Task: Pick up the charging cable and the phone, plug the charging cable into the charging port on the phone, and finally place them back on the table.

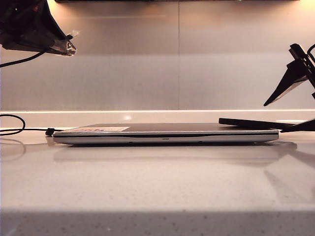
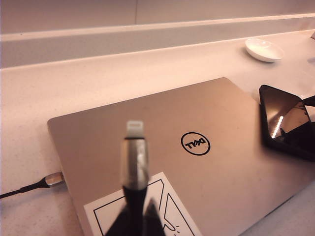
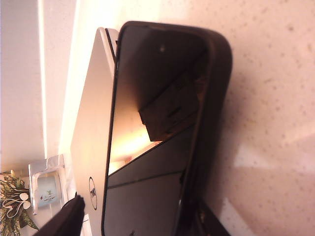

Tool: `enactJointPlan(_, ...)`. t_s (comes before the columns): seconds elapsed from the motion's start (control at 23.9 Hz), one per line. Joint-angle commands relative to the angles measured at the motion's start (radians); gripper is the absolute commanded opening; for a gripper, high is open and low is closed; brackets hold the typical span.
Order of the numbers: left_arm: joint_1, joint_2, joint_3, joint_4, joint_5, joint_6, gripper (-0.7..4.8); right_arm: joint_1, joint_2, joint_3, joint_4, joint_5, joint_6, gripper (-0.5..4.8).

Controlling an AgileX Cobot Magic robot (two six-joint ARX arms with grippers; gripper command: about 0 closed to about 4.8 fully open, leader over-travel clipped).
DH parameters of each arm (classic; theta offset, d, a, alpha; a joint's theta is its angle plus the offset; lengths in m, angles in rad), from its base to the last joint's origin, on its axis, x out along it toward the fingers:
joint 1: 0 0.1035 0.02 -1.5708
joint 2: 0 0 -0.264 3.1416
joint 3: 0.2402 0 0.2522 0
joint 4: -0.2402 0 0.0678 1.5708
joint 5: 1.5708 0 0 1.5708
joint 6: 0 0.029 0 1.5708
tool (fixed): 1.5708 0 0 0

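Phone flat, overhanging laptop edge, between right gripper's wide-spread jaws; left gripper clamps charging cable, plug aimed across laptop.

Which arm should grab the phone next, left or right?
Right. Its open pincer already sits at the phone, one finger on each side, where the phone lies on the laptop. The left pincer is shut on the charging cable, raised off to the left.
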Motion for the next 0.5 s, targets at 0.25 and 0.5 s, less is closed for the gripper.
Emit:
enactJointPlan(0.25, 0.0, -0.001, 0.002, 0.01, 0.002, 0.004, -0.06, 0.005, 0.037, -0.032, -0.103, 0.028, -0.003, 1.33)
enactJointPlan(0.5, 0.0, -0.001, 0.002, 0.009, 0.002, 0.004, -0.06, 0.005, 0.037, -0.032, -0.103, 0.032, -0.004, 0.38)
